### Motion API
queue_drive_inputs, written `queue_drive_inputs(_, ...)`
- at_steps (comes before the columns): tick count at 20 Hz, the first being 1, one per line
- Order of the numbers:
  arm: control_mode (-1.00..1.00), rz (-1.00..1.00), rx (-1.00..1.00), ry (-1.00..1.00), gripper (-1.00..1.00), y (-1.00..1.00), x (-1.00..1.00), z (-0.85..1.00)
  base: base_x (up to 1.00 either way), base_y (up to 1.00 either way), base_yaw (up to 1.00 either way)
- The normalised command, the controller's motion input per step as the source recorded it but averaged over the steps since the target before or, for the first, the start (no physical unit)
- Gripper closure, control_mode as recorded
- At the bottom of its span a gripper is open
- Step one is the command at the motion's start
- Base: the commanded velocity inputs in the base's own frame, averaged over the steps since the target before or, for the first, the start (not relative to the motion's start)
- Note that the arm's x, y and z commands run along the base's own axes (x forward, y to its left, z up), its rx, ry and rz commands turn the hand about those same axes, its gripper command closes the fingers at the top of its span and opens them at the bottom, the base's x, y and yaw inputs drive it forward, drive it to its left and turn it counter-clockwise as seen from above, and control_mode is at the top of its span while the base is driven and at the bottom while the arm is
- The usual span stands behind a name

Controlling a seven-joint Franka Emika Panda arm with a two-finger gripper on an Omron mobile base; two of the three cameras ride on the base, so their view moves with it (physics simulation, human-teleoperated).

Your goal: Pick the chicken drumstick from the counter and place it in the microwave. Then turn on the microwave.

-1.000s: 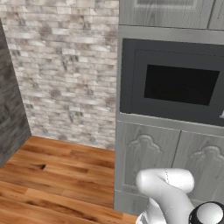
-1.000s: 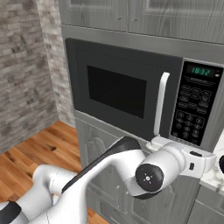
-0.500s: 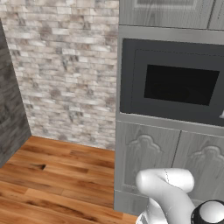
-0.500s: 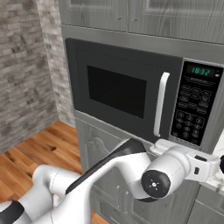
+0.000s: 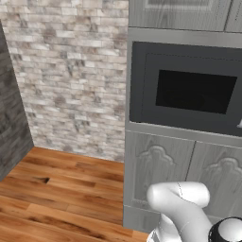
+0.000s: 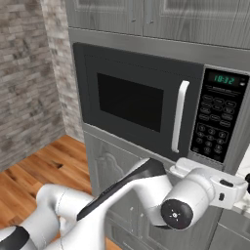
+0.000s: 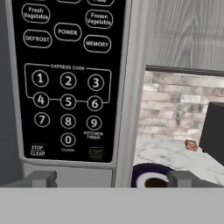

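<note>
We see the microwave with its door shut, keypad close in front of the gripper, whose jaws stand wide apart, holding nothing. The chicken drumstick seems to lie in the dark-blue-rimmed dish on the counter; it's too small to tell its long axis.

A brick wall in pale grey-brown is seen at left, meeting a wooden plank floor. Grey panelled cabinet doors with carved arches are set below, and further grey cabinets above. A black box appliance and a dark-blue-rimmed dish are noted in the hand view.
</note>
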Motion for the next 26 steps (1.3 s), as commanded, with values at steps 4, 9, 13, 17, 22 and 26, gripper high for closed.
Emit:
queue_drive_inputs(4,-1.00,0.00,0.02,-0.03,-1.00,-0.17,0.03,-0.01,0.00,0.00,0.00)
queue_drive_inputs(9,-1.00,0.00,0.00,-0.01,-1.00,-0.11,0.04,-0.07,0.00,0.00,0.00)
queue_drive_inputs(13,-1.00,0.00,0.00,-0.01,-1.00,-0.07,0.02,-0.05,0.00,0.00,0.00)
queue_drive_inputs(17,-1.00,0.00,0.00,-0.04,-1.00,-0.05,0.00,-0.07,0.00,0.00,0.00)
queue_drive_inputs(22,-1.00,0.00,0.00,-0.03,-1.00,-0.02,0.05,-0.07,0.00,0.00,0.00)
queue_drive_inputs(26,-1.00,0.00,0.00,-0.01,-1.00,0.00,0.12,-0.10,0.00,0.00,0.00)
